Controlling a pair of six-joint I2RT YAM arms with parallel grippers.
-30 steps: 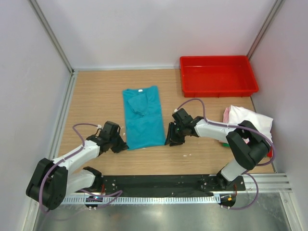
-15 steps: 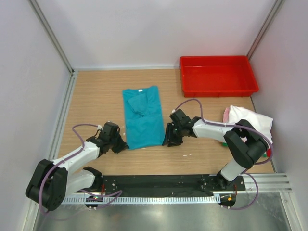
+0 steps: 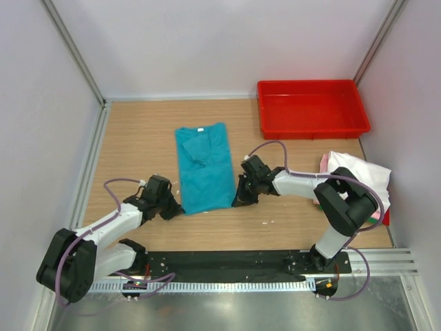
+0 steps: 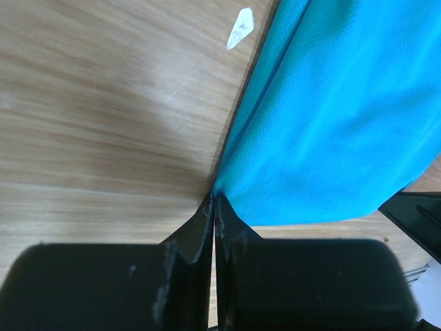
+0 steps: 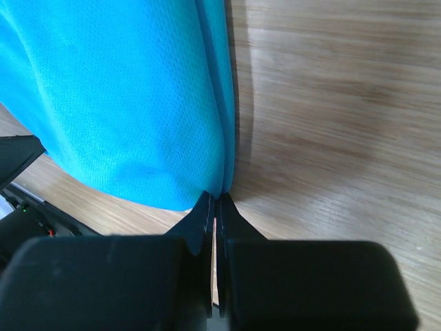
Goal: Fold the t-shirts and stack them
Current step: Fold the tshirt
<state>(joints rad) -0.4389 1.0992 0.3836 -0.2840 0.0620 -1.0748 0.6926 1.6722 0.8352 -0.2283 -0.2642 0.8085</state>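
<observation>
The teal t-shirt (image 3: 204,170) lies lengthwise on the wooden table, sides folded in, its white neck label at the far end. My left gripper (image 3: 174,207) is shut on its near left corner; the left wrist view shows the cloth (image 4: 331,117) pinched at the fingertips (image 4: 207,207). My right gripper (image 3: 240,199) is shut on the near right corner; the right wrist view shows the teal cloth (image 5: 117,96) held at its tips. A pile of folded white, pink and green shirts (image 3: 355,176) lies at the right edge, partly behind the right arm.
A red plastic tray (image 3: 311,109) stands at the back right. Grey walls close the table on the left, back and right. A small white scrap (image 4: 240,29) lies on the wood beside the shirt's left edge. Bare wood (image 3: 131,138) shows left of the shirt.
My right gripper has slid left toward the shirt's near right corner and now grips it. The left gripper has barely moved.
</observation>
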